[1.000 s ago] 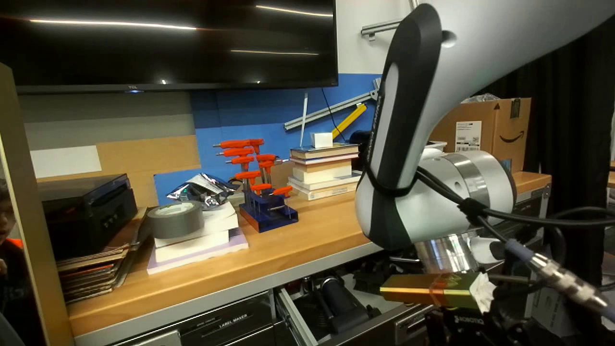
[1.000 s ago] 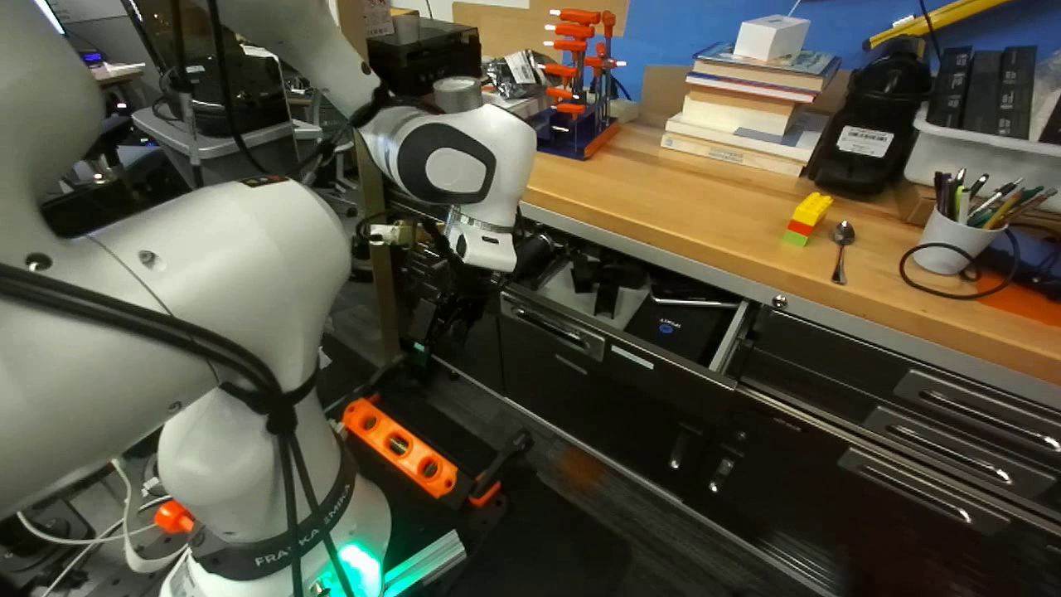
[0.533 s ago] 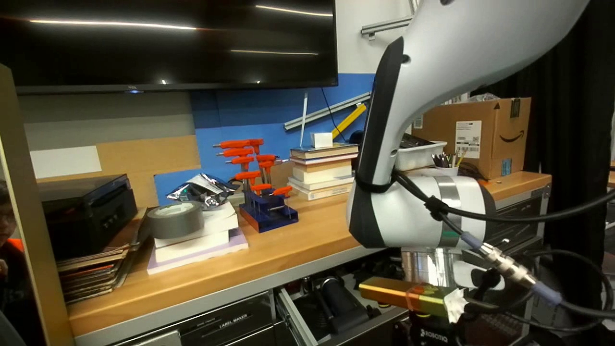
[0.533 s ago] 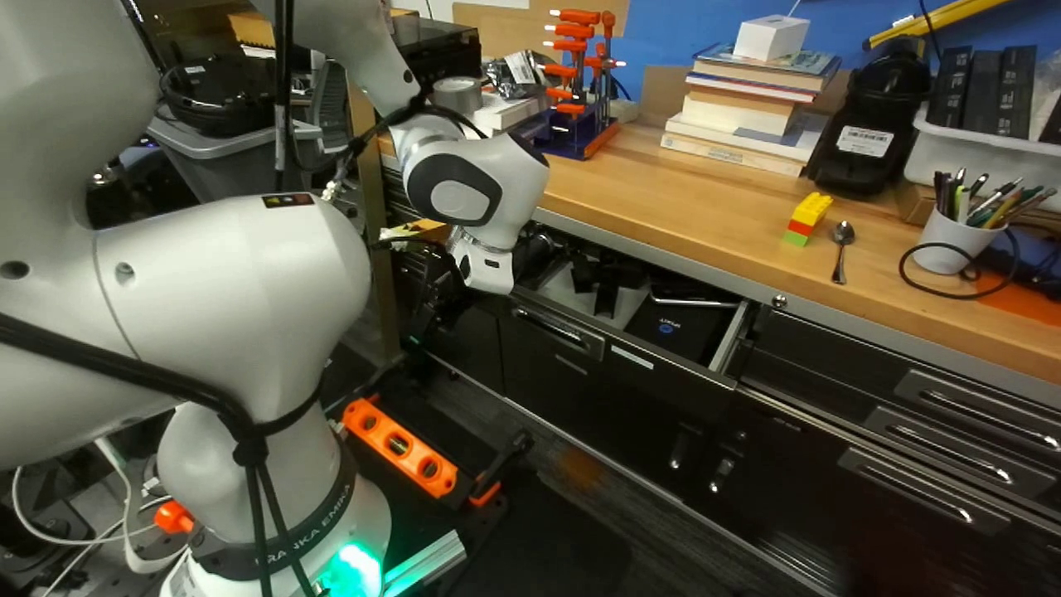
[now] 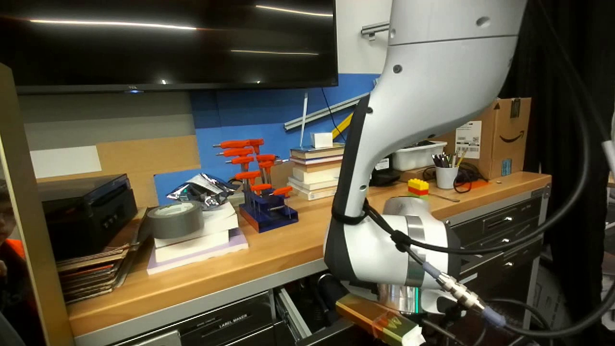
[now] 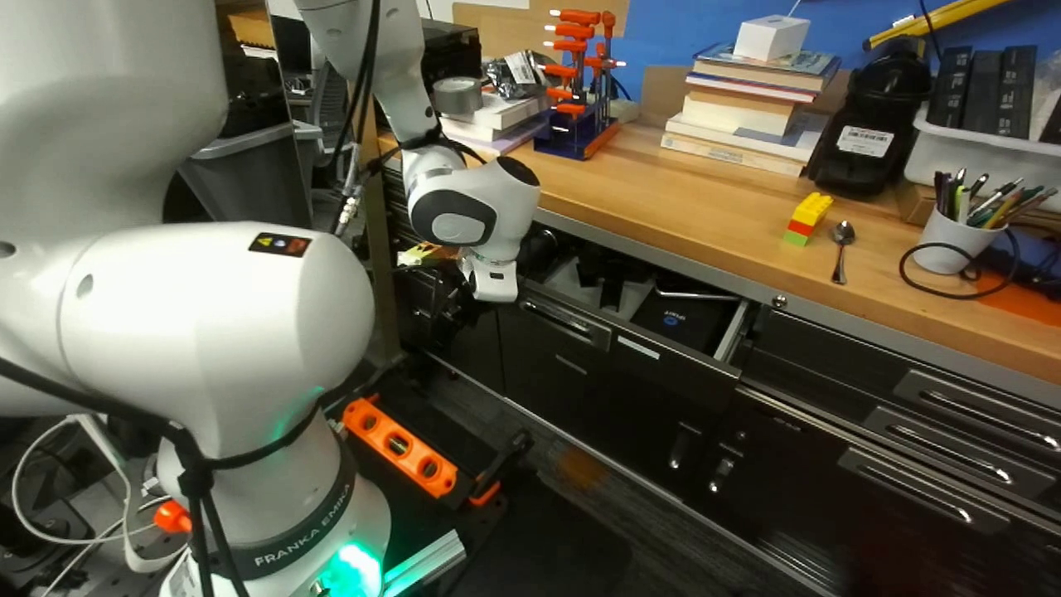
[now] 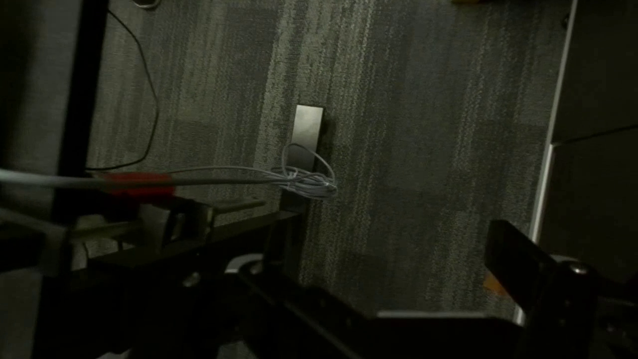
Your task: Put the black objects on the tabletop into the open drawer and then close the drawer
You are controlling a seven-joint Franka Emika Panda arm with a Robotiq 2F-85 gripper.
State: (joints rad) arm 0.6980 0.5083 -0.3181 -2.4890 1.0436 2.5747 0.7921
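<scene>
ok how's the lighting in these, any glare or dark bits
In an exterior view, the black screen carries streaks of glare; in an exterior view, a green light glares on the robot base; the wrist view is dim, the fingers near-black against the carpet.

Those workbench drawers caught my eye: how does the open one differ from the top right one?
The open drawer is pulled out; the top right drawer is shut. The open drawer shows its inside; the top right drawer shows only its front. Both have dark fronts and bar handles.
</scene>
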